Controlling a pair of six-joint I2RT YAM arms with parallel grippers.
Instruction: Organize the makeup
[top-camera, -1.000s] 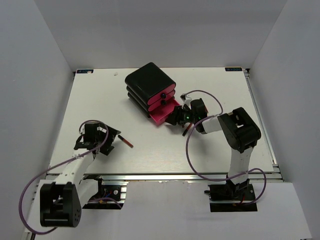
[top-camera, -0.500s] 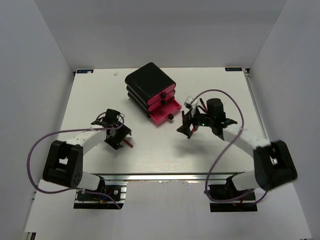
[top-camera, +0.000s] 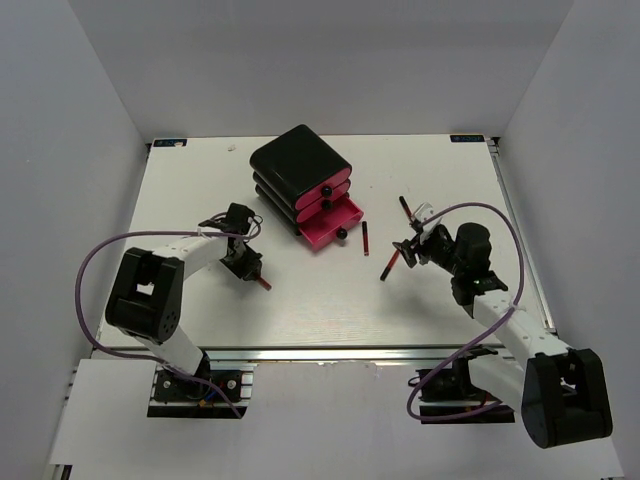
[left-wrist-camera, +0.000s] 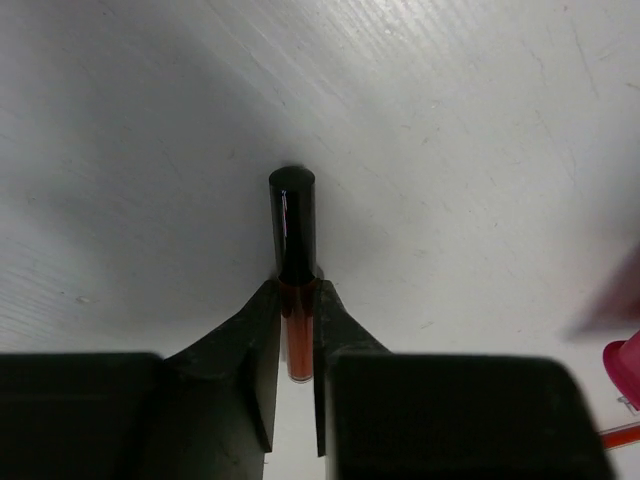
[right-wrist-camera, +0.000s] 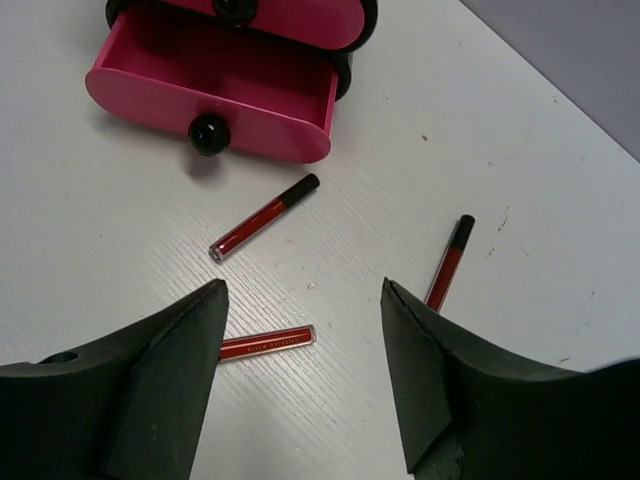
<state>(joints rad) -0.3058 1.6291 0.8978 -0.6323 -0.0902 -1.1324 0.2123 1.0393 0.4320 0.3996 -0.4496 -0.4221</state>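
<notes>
Left gripper (left-wrist-camera: 297, 330): jaws pinched on the red barrel of a slim lip tube (left-wrist-camera: 292, 215); black cap points away from the wrist; the tube looks to lie flat on the table (top-camera: 200, 200), not lifted; it sits to the left of the black box (top-camera: 298, 165), apart from the open drawer.

Right gripper (right-wrist-camera: 302, 290): jaws spread wide, nothing between them; it hangs over the cluster on the right side.

Cluster, from the right wrist: three more slim red-and-black tubes, all loose on the table; drawer-side tube (right-wrist-camera: 265, 217) lies just in front of the open pink drawer (right-wrist-camera: 150, 105); near tube (right-wrist-camera: 268, 342) is partly hidden behind the left finger; far tube (right-wrist-camera: 448, 264) is off to the right beside the other finger; none touch each other.

Drawer: bottom one pulled out; the two above it shut; no makeup shows in the part of the tray I can see.

Progress, my reading: early; drawer opened and one tube gripped, but nothing shows stowed; four tubes left to carry in, then the drawer to push shut; I see no other kinds of cosmetics in these views.

Next for me, as I judge it: lift the left tube clear and carry it right to the drawer.
</notes>
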